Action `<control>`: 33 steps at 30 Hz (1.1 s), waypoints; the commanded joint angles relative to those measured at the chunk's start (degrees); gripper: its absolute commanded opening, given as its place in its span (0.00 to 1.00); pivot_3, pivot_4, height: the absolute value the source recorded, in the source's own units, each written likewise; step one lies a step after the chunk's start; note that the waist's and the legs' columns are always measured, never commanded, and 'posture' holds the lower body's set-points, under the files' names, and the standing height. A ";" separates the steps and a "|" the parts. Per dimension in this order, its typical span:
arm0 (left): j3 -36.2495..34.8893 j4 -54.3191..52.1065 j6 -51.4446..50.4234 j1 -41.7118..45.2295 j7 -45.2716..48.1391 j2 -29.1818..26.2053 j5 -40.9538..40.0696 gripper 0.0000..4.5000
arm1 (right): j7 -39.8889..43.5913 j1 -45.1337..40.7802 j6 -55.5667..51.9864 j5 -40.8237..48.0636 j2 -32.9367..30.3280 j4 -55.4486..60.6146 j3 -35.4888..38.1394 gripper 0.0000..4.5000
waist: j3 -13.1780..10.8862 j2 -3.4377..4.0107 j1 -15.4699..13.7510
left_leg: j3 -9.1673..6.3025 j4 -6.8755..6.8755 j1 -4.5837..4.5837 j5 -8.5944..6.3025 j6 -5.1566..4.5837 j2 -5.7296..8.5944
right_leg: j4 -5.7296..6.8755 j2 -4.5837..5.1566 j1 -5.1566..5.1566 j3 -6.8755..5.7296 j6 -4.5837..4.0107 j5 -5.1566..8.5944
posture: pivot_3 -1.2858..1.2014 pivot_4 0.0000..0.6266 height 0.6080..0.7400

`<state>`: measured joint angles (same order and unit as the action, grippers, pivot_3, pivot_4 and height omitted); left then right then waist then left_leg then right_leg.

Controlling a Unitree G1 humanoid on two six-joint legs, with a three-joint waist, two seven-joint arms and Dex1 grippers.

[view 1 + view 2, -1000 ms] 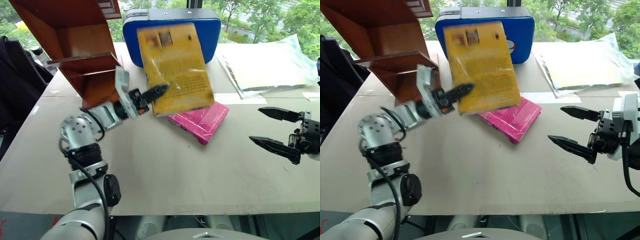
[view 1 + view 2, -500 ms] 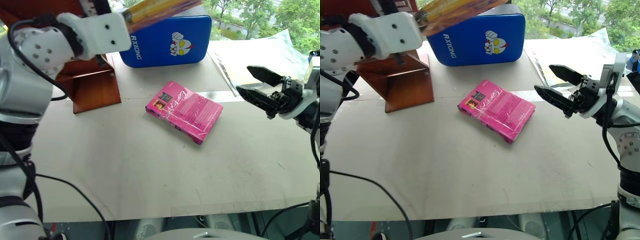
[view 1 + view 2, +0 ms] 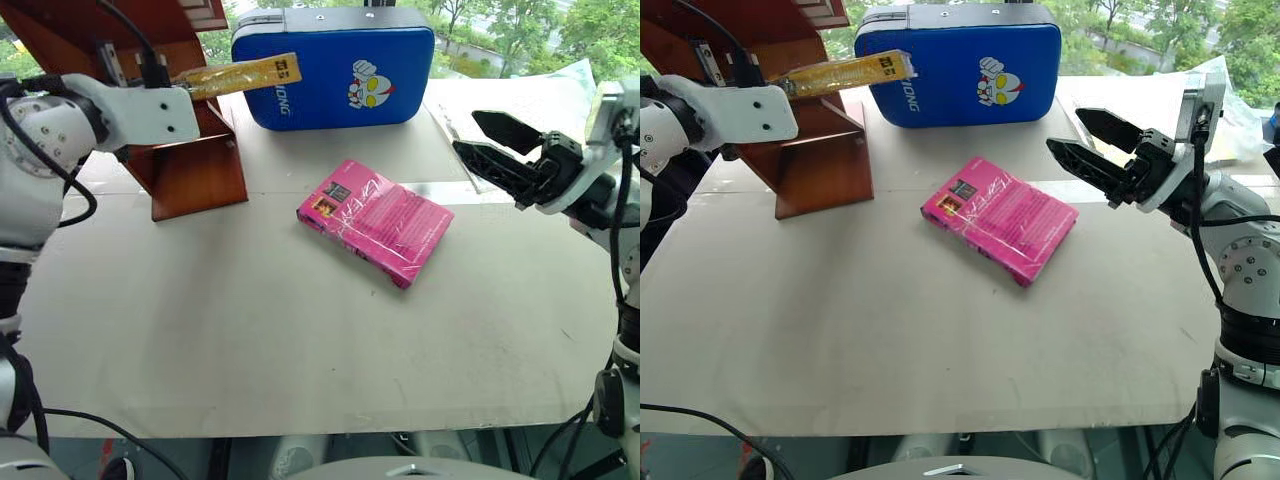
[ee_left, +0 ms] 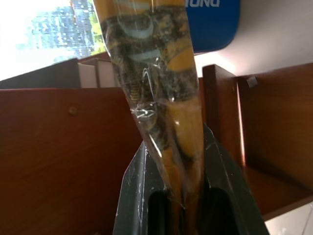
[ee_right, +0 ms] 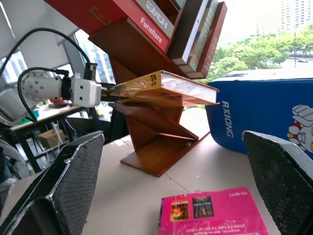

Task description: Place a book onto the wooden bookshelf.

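The desk (image 3: 300, 360) lies bare across its near half, with open room between the two arms. The left hand (image 4: 182, 196) is clenched on the book (image 3: 240, 75), which is held edge-on and roughly level in the air at the far left, one end at the wooden bookshelf (image 3: 190, 175) and the barcode end reaching out in front of the blue case (image 3: 340, 65). Whether the book touches a shelf board cannot be told — the white wrist covers that end. The right hand (image 3: 500, 150) hovers at the far right with its fingers spread and nothing between them, above the desk beside the plastic-wrapped papers (image 3: 530, 100). A pink book (image 3: 375, 220) lies flat mid-desk, apart from both hands.

The bookshelf's top is cut off in the head views; the right wrist view shows other books (image 5: 195, 29) leaning in its upper compartments.

A second ago the book was face-up over the pink one; it has since swung up and left to the shelf, and the right hand has risen and moved in.
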<state>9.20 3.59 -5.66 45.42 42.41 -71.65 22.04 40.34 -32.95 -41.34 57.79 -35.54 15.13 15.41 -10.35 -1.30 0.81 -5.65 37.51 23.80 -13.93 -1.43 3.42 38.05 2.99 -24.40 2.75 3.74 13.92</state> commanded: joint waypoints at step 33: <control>-19.65 -8.16 -21.51 -15.20 10.35 -7.59 6.71 0.98 | -3.18 4.50 2.83 -2.94 -0.07 5.62 1.45 1.00 | 0.02 0.02 1.65 | 0.35 0.47 -0.05 0.00 -0.02 -0.04 | 0.87 -0.08 -0.30 0.27 0.00 0.00 | 0.52 0.24 1.00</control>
<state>-5.29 -2.60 -25.50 29.84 53.45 -76.80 28.01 37.22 -28.39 -39.73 54.38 -35.63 19.00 15.25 -10.33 -1.28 2.46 -5.31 37.99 23.76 -13.93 -1.45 3.37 38.93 2.91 -24.70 3.00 3.74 13.92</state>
